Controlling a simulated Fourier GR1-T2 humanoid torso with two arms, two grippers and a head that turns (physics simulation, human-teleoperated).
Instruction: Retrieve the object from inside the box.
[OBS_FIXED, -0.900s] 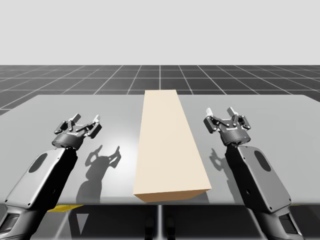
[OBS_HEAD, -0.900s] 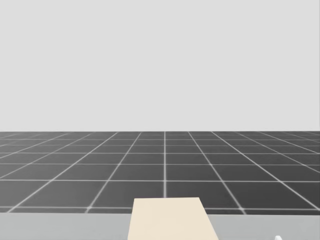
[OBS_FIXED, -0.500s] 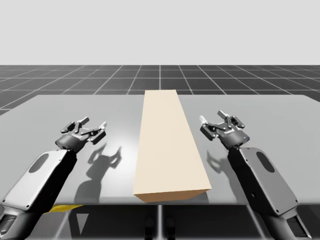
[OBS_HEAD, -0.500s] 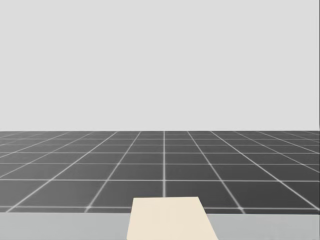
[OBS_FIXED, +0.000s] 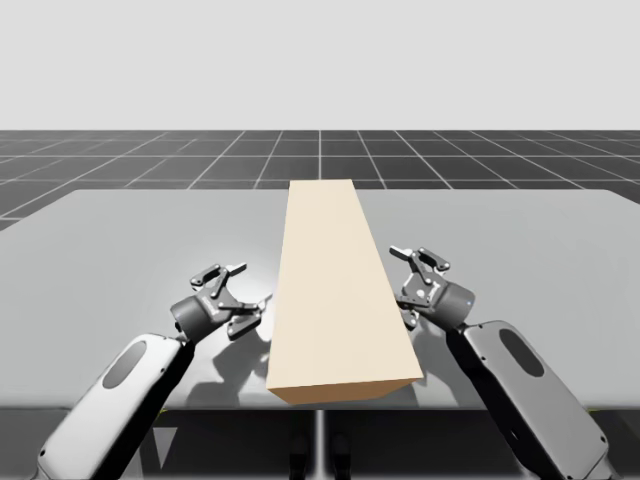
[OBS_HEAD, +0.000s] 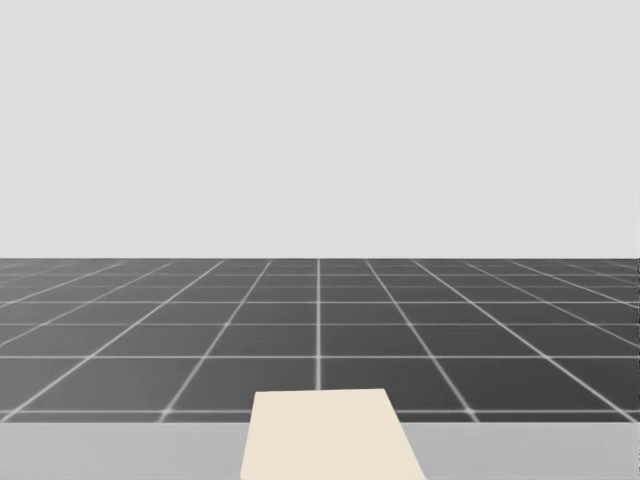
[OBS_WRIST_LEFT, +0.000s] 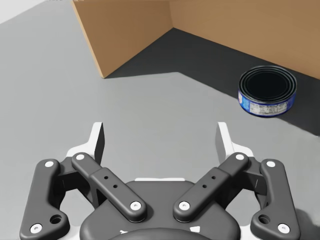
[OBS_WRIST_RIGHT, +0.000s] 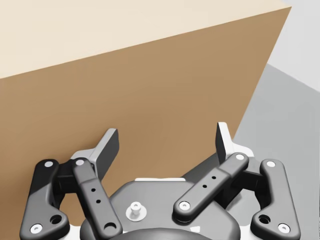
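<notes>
Blue short round can (OBS_WRIST_LEFT: 267, 92): upright on shaded floor inside the box (OBS_WRIST_LEFT: 135, 30), ahead of the left gripper (OBS_WRIST_LEFT: 161, 137). Bare grey surface (OBS_WRIST_LEFT: 50, 90) lies open between gripper and can. Brown inner walls stand behind the can, and one wall's near edge is well clear of it. In the high view the box's tan top hides the can. Can top dark, side banded pale.

Left gripper: fingers apart, holding nothing, just beside the box's left side.

Right gripper (OBS_WRIST_RIGHT: 167, 137): fingers apart, nothing between them, close to the box's right wall. Contact cannot be told.
</notes>
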